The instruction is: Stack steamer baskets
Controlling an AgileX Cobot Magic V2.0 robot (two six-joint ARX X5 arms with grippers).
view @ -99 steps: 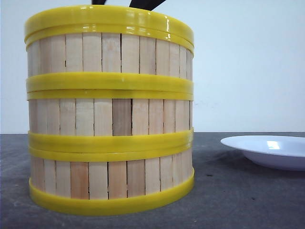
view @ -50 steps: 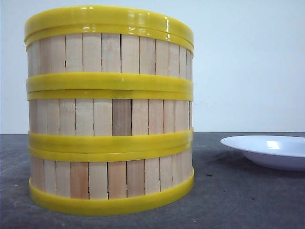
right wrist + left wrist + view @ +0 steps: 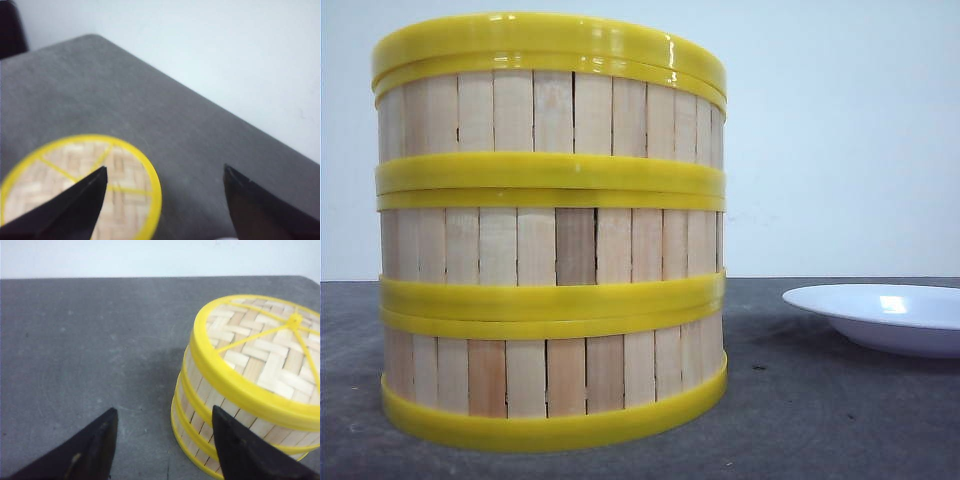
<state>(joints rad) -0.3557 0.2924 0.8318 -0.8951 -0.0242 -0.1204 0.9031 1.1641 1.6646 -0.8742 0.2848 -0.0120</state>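
Three steamer baskets stand stacked in one column: bottom [image 3: 550, 375], middle [image 3: 550, 245], top [image 3: 550, 110]. A woven-bamboo lid [image 3: 550, 40] with a yellow rim covers the top basket. Neither gripper shows in the front view. In the left wrist view my left gripper [image 3: 164, 410] is open and empty beside the stack's wall [image 3: 200, 405], one finger close in front of it, with the lid [image 3: 260, 355] visible on top. My right gripper [image 3: 165, 167] is open and empty, high above the table, with the lid [image 3: 65, 165] below and to one side.
A white plate [image 3: 885, 315] sits on the dark grey table [image 3: 75, 340] to the right of the stack. A pale wall stands behind the table. A dark object [image 3: 10, 27] shows at the table's far corner in the right wrist view.
A few seconds ago black gripper parts showed just above the stack's top in the front view; they have left that view. The stack and plate have not moved.
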